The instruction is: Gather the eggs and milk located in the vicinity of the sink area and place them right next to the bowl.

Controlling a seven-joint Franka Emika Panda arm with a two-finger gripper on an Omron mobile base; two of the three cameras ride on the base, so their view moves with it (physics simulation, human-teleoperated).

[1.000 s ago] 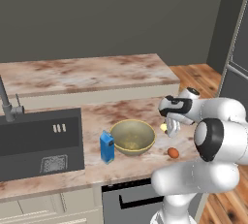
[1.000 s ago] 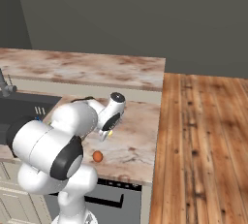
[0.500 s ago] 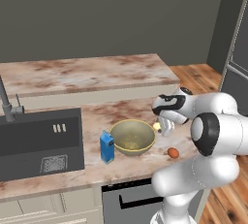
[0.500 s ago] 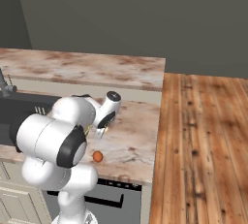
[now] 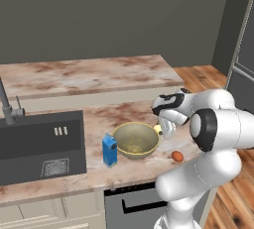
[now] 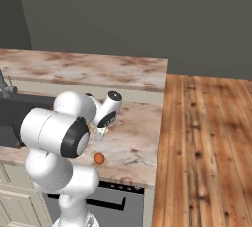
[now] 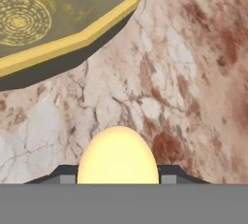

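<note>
The gripper [image 5: 163,130] has moved closer to the bowl [image 5: 135,140], jaws pinching the pale egg [image 7: 117,156]; bowl just beside it, holding nothing; brown egg [image 5: 177,156] near; milk [image 5: 109,150] beyond the bowl.

The bowl [image 7: 63,19] is cut off by the hand view's top edge.

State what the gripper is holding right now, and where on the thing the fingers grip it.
The gripper holds the pale cream-yellow egg, pinched across its sides between the two fingers, just beside the bowl rim.
</note>
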